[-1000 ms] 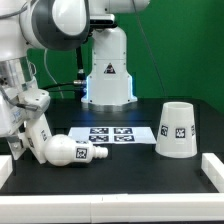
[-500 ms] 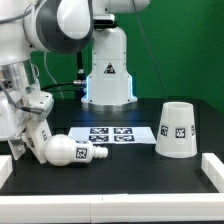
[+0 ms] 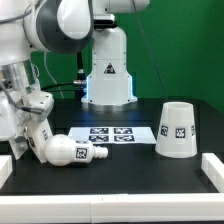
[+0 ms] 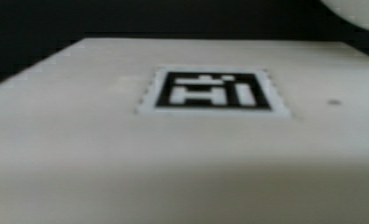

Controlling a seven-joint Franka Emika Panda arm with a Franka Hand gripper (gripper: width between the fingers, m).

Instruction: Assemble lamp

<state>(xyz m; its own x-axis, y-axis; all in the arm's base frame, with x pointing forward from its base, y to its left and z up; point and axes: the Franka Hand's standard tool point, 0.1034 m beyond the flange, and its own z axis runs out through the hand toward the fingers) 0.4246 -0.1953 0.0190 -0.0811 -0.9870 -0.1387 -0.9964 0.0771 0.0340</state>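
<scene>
In the exterior view my gripper (image 3: 33, 122) hangs low at the left, right against a tilted white tagged block, the lamp base (image 3: 40, 134). The arm hides how the jaws stand. The bulb (image 3: 68, 152) lies on its side just beside the base, with its tagged neck pointing to the exterior view's right. The tapered shade (image 3: 177, 128) stands mouth down at the right. The wrist view is filled by a blurred white face of the base (image 4: 92, 150) carrying one square tag (image 4: 213, 92). No fingers show there.
The marker board (image 3: 116, 135) lies flat mid-table behind the bulb. The white robot pedestal (image 3: 108, 68) stands at the back. White rails run along the table's front edge (image 3: 110, 198) and right side (image 3: 212, 168). A green wall lies behind.
</scene>
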